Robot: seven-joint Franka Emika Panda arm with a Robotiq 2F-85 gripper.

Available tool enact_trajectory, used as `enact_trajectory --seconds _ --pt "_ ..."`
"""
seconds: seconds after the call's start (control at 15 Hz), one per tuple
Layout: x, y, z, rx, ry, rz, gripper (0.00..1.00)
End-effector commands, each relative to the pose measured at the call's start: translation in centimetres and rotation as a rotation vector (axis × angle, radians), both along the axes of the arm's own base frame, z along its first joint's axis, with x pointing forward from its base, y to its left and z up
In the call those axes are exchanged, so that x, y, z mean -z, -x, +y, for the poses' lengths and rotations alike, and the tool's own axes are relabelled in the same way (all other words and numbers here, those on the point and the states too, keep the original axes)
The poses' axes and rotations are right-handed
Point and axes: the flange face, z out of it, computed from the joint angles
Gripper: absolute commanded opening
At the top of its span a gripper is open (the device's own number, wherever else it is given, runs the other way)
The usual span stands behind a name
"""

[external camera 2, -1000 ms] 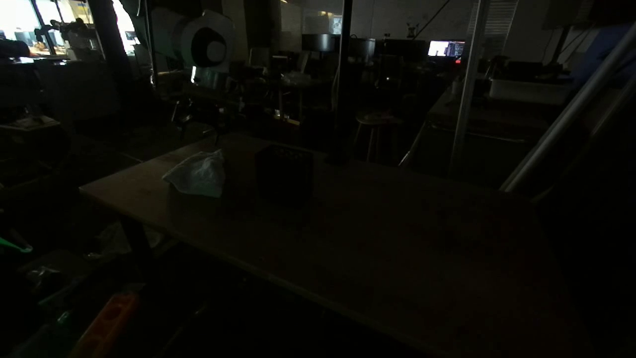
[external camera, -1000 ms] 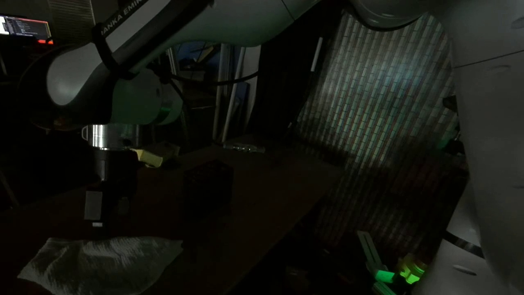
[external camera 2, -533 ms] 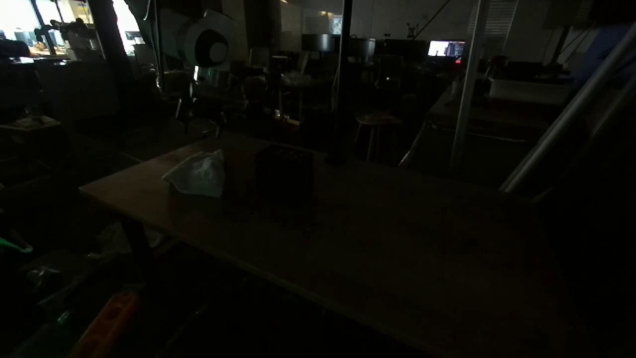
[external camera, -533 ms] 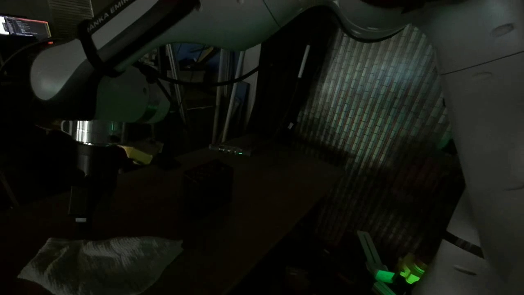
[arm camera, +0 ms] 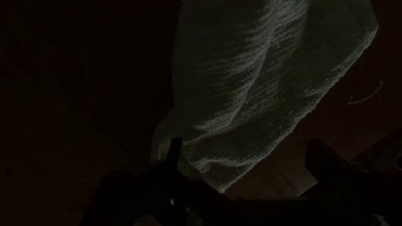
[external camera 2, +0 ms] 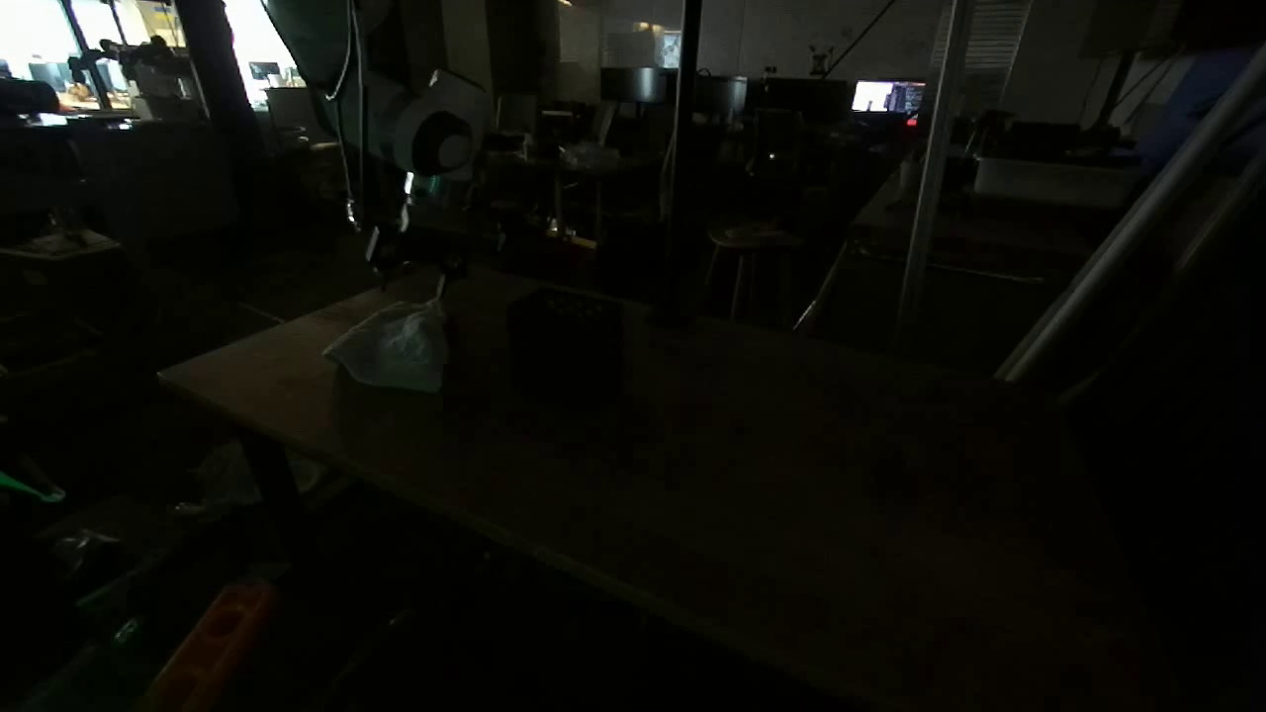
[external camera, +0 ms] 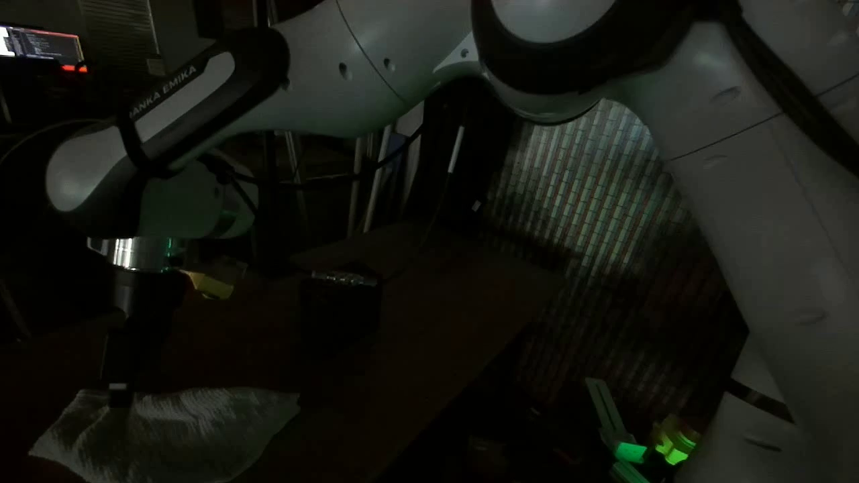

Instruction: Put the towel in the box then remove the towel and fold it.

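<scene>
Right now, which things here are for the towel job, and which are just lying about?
For the job:
pale towel, rumpled
dark box, where the towel goes first
claw, open near the towel

Just lying about:
lit screen in the background
stool
orange piece with holes

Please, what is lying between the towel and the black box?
In an exterior view, only a strip of dim tabletop shows between the towel and the black box.

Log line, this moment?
pale cloth towel: creased, on brown rectangular table | black rectangular box: towel outside | jaws: open, near towel corner, contact unclear
</scene>
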Motion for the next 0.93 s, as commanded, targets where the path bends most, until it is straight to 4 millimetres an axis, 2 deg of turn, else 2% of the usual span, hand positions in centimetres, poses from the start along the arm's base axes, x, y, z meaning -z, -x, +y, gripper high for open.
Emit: enact_trajectory --seconds 0.0,0.53,0.87 --pt "0.9 -2.3 1.9 -0.049 -0.036 -0.001 1.00" --pt "3.6 -3.3 4.5 -0.100 -0.083 0.043 1.00" --pt "5.3 -3.5 4.9 -0.112 -0.095 0.059 1.00"
